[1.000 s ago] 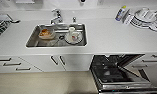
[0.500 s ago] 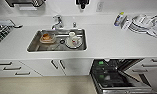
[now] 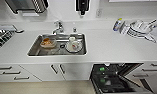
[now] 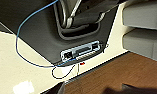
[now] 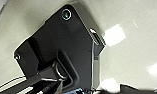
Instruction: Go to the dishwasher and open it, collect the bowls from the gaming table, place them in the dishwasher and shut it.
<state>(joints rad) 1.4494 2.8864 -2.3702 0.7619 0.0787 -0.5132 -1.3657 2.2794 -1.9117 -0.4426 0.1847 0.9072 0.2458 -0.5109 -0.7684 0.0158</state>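
Note:
The dishwasher (image 3: 119,80) stands open under the white counter at the lower right of the head view, its door folded down and its dark racks showing. Two small bright green shapes (image 3: 102,69) sit in the rack; I cannot tell whether either is a bowl. A clear dish with something orange (image 3: 47,42) lies in the steel sink (image 3: 34,48), next to a white plate with a cup (image 3: 74,45). The gaming table is out of view. Both wrist views look down at my own dark base over the floor.
White cabinet doors and drawers (image 3: 56,72) run under the counter left of the dishwasher. A rack of white dishes (image 3: 140,28) and a bottle (image 3: 117,24) stand at the back right. The left wrist view shows cream floor, wood floor (image 4: 124,72) and grey cushions (image 4: 144,27).
The whole head picture has slid slightly downward, so the camera has moved. Sink, dishes and the open dishwasher keep their places relative to one another.

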